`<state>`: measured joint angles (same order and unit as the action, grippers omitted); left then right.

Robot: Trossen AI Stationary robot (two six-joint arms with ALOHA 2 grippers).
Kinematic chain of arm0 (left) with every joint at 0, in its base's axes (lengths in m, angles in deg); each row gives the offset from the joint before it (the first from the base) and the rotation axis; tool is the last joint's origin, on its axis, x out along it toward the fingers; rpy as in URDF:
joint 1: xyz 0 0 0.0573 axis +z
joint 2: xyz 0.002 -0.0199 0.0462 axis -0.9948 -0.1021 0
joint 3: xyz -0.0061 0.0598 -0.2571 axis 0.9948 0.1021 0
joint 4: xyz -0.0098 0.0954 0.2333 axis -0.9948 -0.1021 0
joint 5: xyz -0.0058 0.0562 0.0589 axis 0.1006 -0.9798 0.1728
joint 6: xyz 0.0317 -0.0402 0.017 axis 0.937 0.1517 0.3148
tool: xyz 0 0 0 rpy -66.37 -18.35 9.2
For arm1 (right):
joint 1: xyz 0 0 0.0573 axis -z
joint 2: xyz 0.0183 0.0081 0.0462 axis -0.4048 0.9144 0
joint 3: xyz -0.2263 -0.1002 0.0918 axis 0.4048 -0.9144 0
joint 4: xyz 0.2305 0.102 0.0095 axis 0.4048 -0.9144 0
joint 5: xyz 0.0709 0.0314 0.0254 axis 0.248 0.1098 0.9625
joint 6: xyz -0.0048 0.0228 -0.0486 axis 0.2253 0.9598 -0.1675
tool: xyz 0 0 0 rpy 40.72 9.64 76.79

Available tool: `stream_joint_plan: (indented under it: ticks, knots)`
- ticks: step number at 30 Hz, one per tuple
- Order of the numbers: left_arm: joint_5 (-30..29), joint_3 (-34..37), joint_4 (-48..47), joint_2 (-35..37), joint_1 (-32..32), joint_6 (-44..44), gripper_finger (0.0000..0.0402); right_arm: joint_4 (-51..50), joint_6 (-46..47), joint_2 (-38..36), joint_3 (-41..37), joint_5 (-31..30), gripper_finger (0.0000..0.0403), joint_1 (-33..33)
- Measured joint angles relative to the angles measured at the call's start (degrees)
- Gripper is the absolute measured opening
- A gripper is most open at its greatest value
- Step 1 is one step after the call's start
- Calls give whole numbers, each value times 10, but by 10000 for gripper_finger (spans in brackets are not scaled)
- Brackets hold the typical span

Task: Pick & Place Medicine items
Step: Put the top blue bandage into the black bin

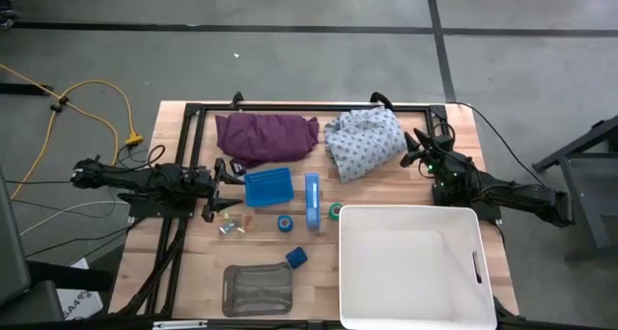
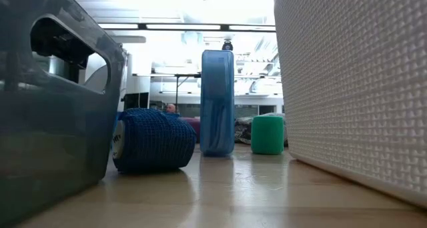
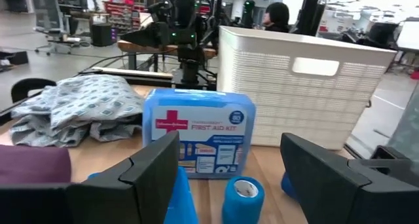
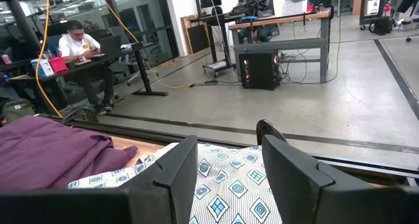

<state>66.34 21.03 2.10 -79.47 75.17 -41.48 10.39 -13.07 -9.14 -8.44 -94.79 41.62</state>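
Waiting left gripper (image 1: 229, 204), fingers spread, is aimed at first-aid box (image 3: 198, 139) and blue roll (image 1: 285, 223); green roll (image 1: 334, 211) beside white basket (image 1: 408, 264), presumably drop target. Right gripper (image 4: 226, 178), fingers parted, parked over patterned cloth (image 1: 363, 142).

A large white bin (image 1: 409, 264) sits on the wooden table (image 1: 183, 262). Just beside its far-left corner lies a green roll (image 1: 334, 211), with a blue roll (image 1: 285, 223) and a small blue block (image 1: 296, 258) farther left. Beyond the bin the right gripper (image 1: 419, 157) rests by a patterned cloth (image 1: 364, 142), and the left gripper (image 1: 224, 182) is well to the bin's left.
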Motion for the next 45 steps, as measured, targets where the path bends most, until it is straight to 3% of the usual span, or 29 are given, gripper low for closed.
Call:
stream_joint_plan:
  ticks: [7,12,20,35,45]
  knots:
    - [-2,-15,-20,-4,0,-5,258,0,0,0,0,0,160,0]
    - [-17,-83,-80,-50,0,5,258,0,0,0,0,0,160,0]
    - [-18,-210,-145,-202,1,8,258,0,0,0,0,0,160,0]
    - [3,-445,-260,-486,1,102,258,0,0,0,0,0,160,0]
    - [4,-479,-266,-607,1,105,258,0,0,0,0,0,160,0]
